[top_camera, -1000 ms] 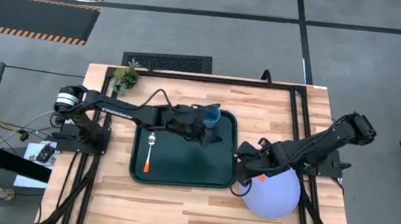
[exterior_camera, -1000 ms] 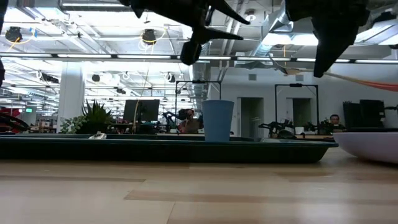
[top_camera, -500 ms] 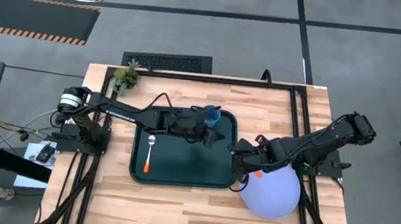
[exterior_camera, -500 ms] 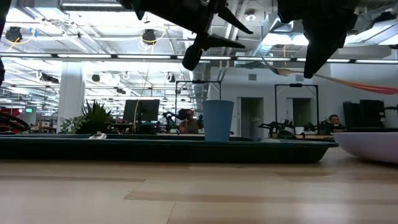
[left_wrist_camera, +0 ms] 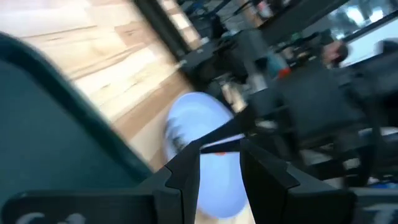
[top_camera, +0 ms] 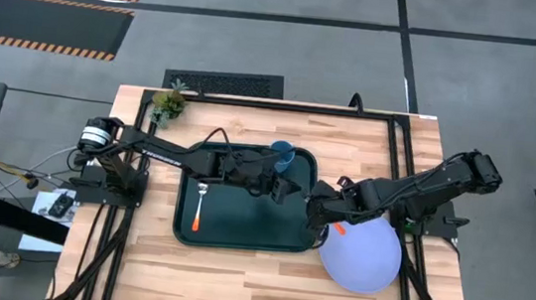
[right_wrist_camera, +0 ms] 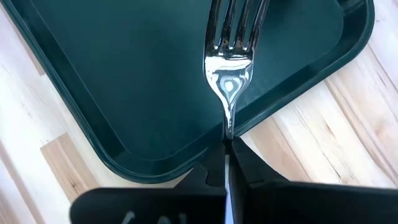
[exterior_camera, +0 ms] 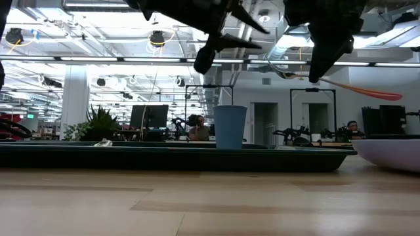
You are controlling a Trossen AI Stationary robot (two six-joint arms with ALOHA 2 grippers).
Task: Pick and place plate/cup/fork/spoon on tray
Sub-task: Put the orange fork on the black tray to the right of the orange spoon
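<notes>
The dark green tray [top_camera: 230, 228] lies mid-table. The blue cup [top_camera: 281, 154] stands upright in its far right corner. The orange-handled spoon [top_camera: 199, 206] lies flat on its left part. The lavender-blue plate [top_camera: 364, 257] rests on the table right of the tray. My right gripper [top_camera: 313, 215] hovers over the tray's right rim, shut on the fork [right_wrist_camera: 230, 68], whose tines reach over the tray. My left gripper [top_camera: 289, 187] is open and empty above the tray, just near of the cup. My right gripper pinches the fork's slim metal neck [right_wrist_camera: 228, 127] between its two fingers, just behind the tines. The fork runs on forward from the fingertips. Its orange handle [exterior_camera: 367, 92] sticks out behind, toward the plate. The fork is lifted clear, nearly level above the tray's rim.
A small potted plant [top_camera: 168, 102] stands at the table's far left corner. Black frame rails [top_camera: 397, 154] run along the table's sides. Bare wood [top_camera: 234, 286] lies near of the tray.
My right gripper has carried the fork away from the plate, toward the table's far edge and a little left, so that it now hangs over the tray's right rim. It has stayed shut on the fork.
</notes>
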